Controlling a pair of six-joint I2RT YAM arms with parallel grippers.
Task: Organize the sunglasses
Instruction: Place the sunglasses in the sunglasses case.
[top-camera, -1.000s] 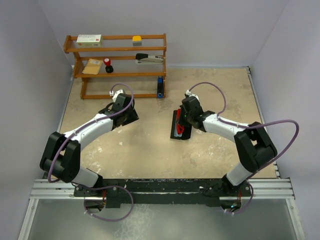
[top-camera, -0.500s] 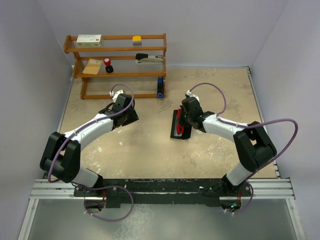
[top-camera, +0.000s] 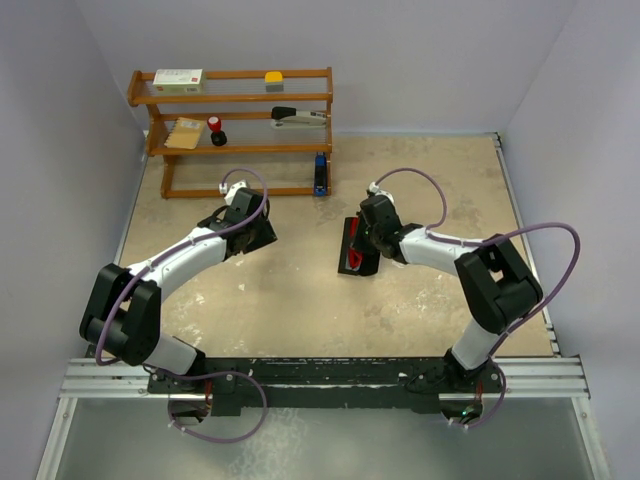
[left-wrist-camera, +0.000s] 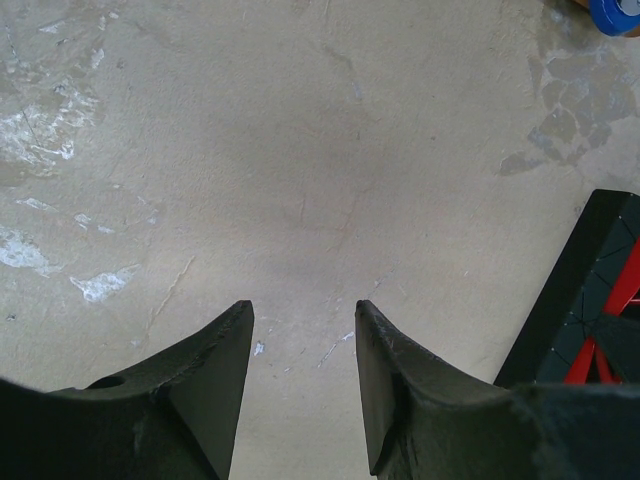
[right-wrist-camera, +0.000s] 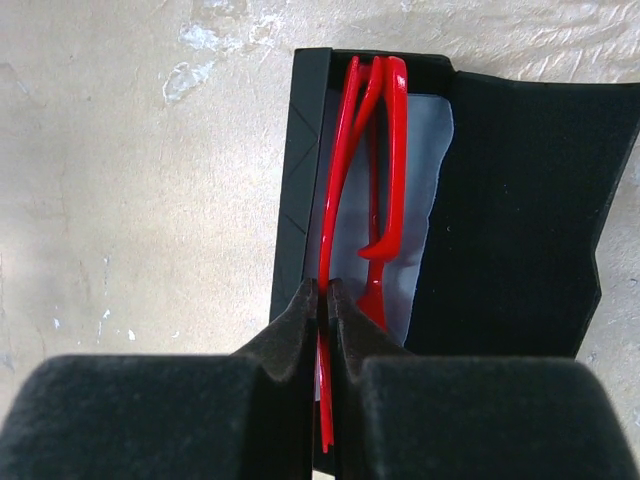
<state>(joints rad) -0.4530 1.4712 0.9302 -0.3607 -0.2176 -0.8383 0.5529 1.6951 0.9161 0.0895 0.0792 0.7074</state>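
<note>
1. Your right gripper (right-wrist-camera: 322, 286) is clenched on the sunglasses (right-wrist-camera: 396, 150). Its two fingertips pinch one thin red arm of the frame, and that arm runs on between the fingers towards the wrist.
2. The sunglasses lie inside the open black case (right-wrist-camera: 305, 150), on a pale cloth (right-wrist-camera: 422, 170). The case's flap is laid out flat to the right of them in the wrist view.
3. From above, the case sits on the table (top-camera: 300, 290) near the middle, under the right gripper's tip.
4. Your left gripper (left-wrist-camera: 303, 310) hangs over bare table well to the left of the case. Its fingers are spread with nothing between them. One corner of the case and a bit of red frame show at the right edge of its view.
5. A white box (top-camera: 178, 80) on the top of the wooden shelf (top-camera: 240, 100) carries print that is too small to read.
6. The folded glasses run lengthwise along the case, straight away from the right gripper. In the top view this long axis points roughly from the arms' side towards the shelf, tilted a little.
</note>
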